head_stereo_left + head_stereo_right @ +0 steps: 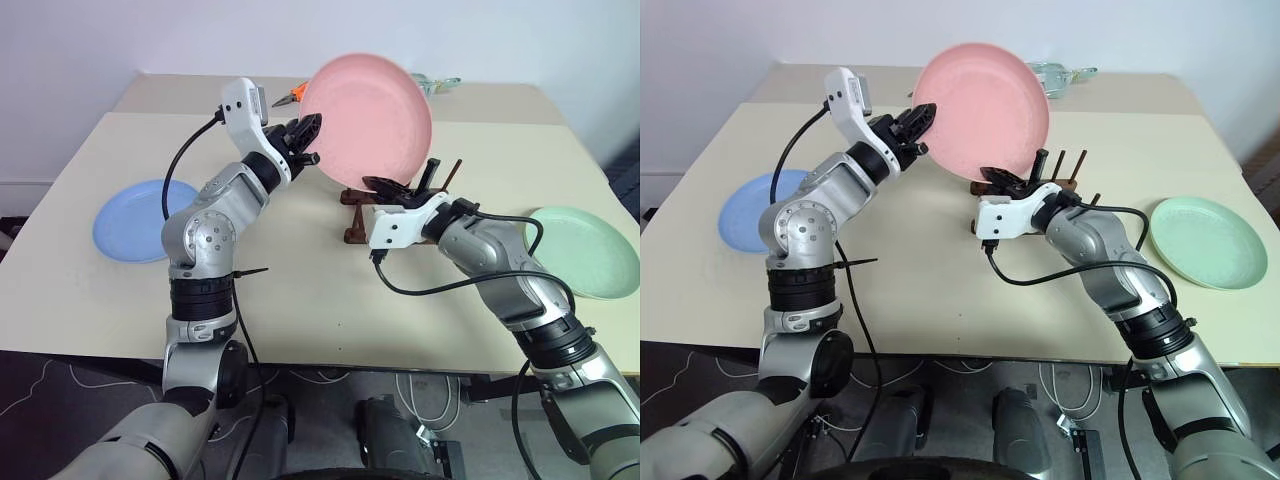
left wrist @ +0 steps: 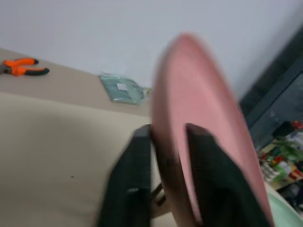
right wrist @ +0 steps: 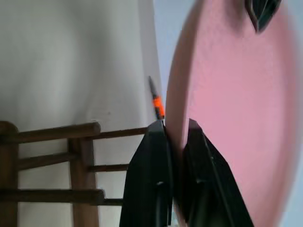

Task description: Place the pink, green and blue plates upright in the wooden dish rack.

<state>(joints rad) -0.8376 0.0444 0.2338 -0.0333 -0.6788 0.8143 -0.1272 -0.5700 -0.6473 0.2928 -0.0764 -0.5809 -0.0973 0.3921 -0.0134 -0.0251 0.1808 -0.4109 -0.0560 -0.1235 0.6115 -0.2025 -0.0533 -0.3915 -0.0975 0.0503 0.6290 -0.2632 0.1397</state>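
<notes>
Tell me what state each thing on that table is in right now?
pink plate: upright, held over the rack by both grippers
left gripper: partly open astride the plate's rim
right gripper: shut on the plate's lower edge
wooden dish rack: no plate slotted
blue plate: lying flat
green plate: lying flat

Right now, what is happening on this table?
The robot holds the pink plate upright above the rack, with a tool on each side. The right tool is shut on the plate's lower rim. The left tool has its fingers on either side of the plate's left rim. The plate is not yet between the pegs. The blue plate lies flat at the table's left, and the green plate lies flat at its right.
</notes>
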